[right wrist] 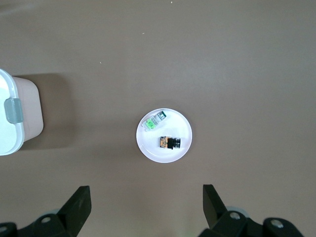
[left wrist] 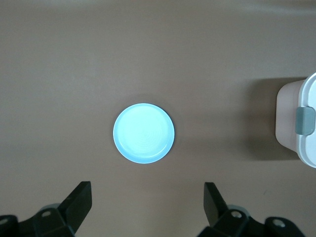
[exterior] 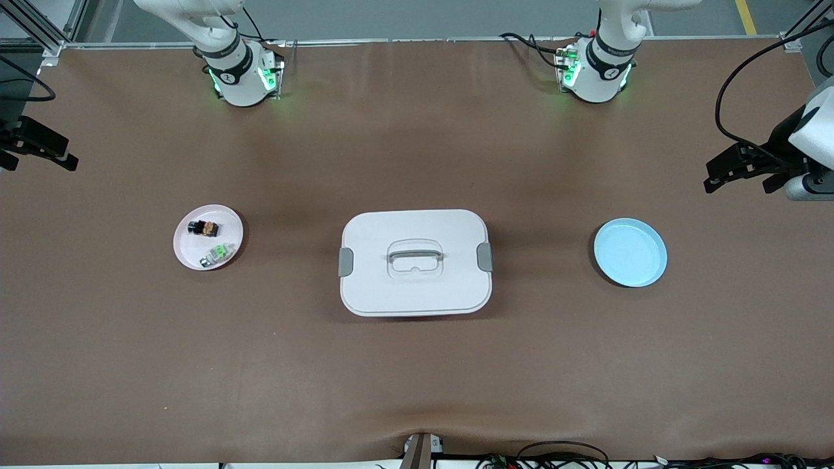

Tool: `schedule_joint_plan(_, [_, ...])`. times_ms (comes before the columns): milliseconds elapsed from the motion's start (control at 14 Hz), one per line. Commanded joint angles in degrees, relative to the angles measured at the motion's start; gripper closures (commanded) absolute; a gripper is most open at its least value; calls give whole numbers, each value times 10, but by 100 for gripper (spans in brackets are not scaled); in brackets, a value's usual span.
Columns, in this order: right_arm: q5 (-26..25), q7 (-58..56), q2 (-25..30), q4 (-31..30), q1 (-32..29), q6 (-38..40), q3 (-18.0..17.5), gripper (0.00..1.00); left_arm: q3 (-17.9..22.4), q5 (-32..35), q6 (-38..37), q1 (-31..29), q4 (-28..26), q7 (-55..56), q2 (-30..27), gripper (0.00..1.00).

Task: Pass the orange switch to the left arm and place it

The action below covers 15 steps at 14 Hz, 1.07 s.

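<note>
Even overhead light, sharp views, soft shadow beside the box (exterior: 415, 262)

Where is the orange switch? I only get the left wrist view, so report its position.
Observer: The orange switch lies in a pink dish toward the right arm's end of the table, with the box between it and your blue dish.
Operator: My left hand is open with that blue dish in sight. Tell me what shares the pink dish.
Observer: A small green-and-silver component, nearer to the front camera than the switch and apart from it.
Operator: Give me the right hand's state.
Observer: The right hand hangs open and empty, up over the right arm's end of the table.
</note>
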<state>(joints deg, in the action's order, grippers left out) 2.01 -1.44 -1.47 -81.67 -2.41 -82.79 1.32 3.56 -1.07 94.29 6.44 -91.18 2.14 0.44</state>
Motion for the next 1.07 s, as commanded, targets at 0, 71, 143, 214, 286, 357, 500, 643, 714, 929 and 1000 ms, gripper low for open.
schedule_joint_plan(0, [-2, 1, 2, -1, -3, -1, 1, 0, -1, 4, -9, -1, 9, 8, 4, 0])
schedule_joint_plan(71, [-2, 1, 2, -1, -3, -1, 0, 0, 0, 4, -9, -1, 10, 8, 4, 0])
schedule_joint_plan(143, [-2, 1, 2, -1, -3, -1, 0, 0, -1, 4, -9, -1, 10, 7, 4, 0])
schedule_joint_plan(214, [-2, 1, 2, -1, -3, -1, 0, 0, -1, 4, -9, -1, 11, 6, 4, 0])
schedule_joint_plan(286, [-2, 1, 2, -2, -3, -1, 0, 0, -1, 4, -9, -1, 11, 5, 4, 0])
schedule_joint_plan(357, [-2, 1, 2, -2, -3, -1, 1, 0, -1, 4, -9, -1, 11, 5, 4, 0])
schedule_joint_plan(500, [-2, 1, 2, -2, -3, -1, 0, 0, 0, 4, -9, -2, 10, 5, 4, 0])
schedule_joint_plan(643, [-5, 0, 1, 2, -3, -6, 1, 0, 0, 4, -9, -2, 11, 3, 4, 0])
schedule_joint_plan(714, [-8, -5, 1, 3, -3, -17, 0, 0, -1, 4, -9, -1, 11, 3, 4, 0])
schedule_joint_plan(929, [-7, -67, -2, 11, -8, -37, 1, 0, 0, 4, -9, -2, 12, 1, 4, 0])
schedule_joint_plan(1000, [-7, -67, -4, 11, -12, -45, 2, 0, 0, 4, -9, -1, 13, 1, 4, 0])
